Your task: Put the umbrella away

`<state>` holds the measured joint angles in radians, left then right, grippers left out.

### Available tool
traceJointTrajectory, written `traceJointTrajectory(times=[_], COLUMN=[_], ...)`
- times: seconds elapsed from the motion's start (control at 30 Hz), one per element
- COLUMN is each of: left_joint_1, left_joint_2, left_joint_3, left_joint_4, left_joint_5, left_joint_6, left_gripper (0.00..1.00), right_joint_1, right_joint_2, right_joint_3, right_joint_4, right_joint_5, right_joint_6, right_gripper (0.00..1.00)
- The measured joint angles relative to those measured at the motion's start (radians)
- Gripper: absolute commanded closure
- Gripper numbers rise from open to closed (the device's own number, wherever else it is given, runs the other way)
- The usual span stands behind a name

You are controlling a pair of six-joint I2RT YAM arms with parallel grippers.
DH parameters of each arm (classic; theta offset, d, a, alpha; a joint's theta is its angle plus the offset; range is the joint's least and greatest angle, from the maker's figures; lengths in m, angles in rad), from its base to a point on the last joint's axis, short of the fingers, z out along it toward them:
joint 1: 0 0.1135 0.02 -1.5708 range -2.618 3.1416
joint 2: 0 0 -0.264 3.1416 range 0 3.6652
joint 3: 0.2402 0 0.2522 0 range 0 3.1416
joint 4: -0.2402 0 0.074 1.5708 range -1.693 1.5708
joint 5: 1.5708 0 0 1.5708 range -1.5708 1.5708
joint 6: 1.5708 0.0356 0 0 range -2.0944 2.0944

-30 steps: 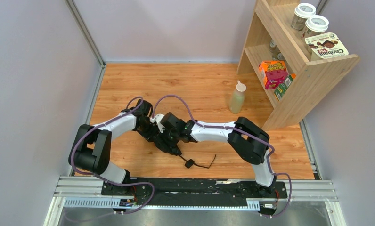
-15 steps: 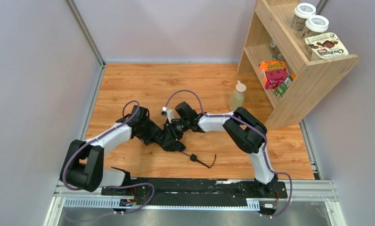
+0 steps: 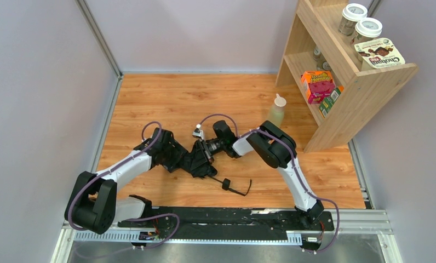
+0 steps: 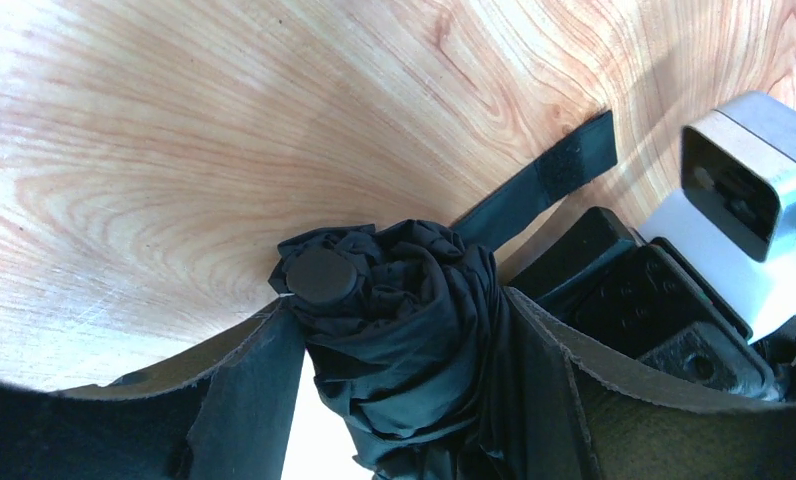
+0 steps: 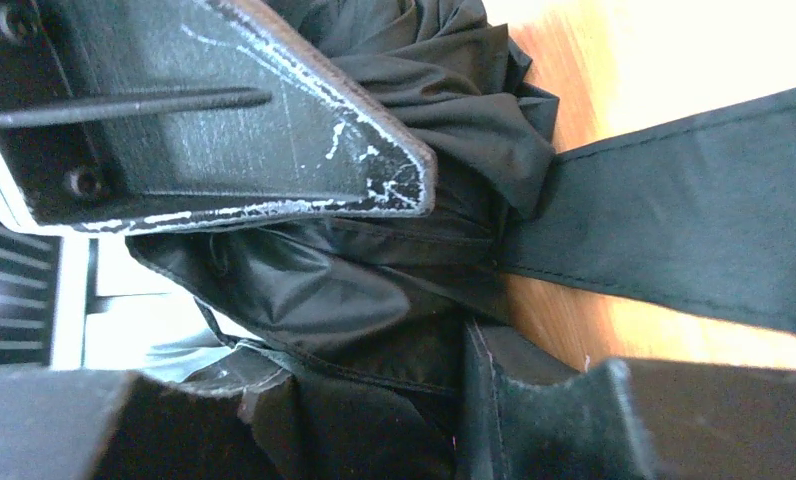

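The black folded umbrella lies on the wooden table between my two grippers. Its thin shaft runs right to the small knob handle with its loop strap. My left gripper comes from the left and is shut on the bunched canopy, with the round end cap at its fingertips. My right gripper comes from the right and is shut on canopy fabric. The closure strap lies flat on the wood and also shows in the right wrist view.
A squeeze bottle stands at the back right, near a wooden shelf unit holding boxes and jars. Grey walls enclose the table on the left, back and right. Bare wood shows at the back left.
The right gripper has drawn back up and to the right, its elbow folding inward. The left arm has stretched out lower and to the left. The umbrella bundle has stayed between them.
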<state>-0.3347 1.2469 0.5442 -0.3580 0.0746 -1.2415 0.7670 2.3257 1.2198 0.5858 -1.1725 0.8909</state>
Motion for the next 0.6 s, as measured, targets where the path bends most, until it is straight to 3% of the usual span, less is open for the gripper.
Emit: traceJointTrajectory(times=[0.13, 0.17, 0.37, 0.5, 0.6], left_joint_1=[-0.034, -0.041, -0.063, -0.073, -0.08], left_joint_2=[-0.011, -0.009, -0.011, -0.043, -0.063], left_joint_3=[-0.019, -0.021, -0.043, -0.068, -0.087], left_joint_4=[0.023, 0.03, 0.088, 0.106, 0.117], left_joint_5=[-0.039, -0.047, -0.072, -0.094, -0.107], left_joint_6=[-0.048, -0.059, -0.093, -0.103, -0.111], left_gripper=[0.44, 0.57, 0.9, 1.0, 1.0], right_joint_1=[-0.007, -0.009, -0.023, -0.023, -0.018], right_joint_2=[0.051, 0.063, 0.097, 0.072, 0.007], right_joint_3=[-0.002, -0.002, -0.01, -0.01, 0.017], right_joint_4=[0.179, 0.227, 0.362, 0.254, -0.04], right_joint_5=[-0.045, -0.052, -0.072, -0.064, -0.023], right_joint_6=[0.203, 0.251, 0.394, 0.295, 0.064], right_gripper=[1.0, 1.0, 0.96, 0.68, 0.41])
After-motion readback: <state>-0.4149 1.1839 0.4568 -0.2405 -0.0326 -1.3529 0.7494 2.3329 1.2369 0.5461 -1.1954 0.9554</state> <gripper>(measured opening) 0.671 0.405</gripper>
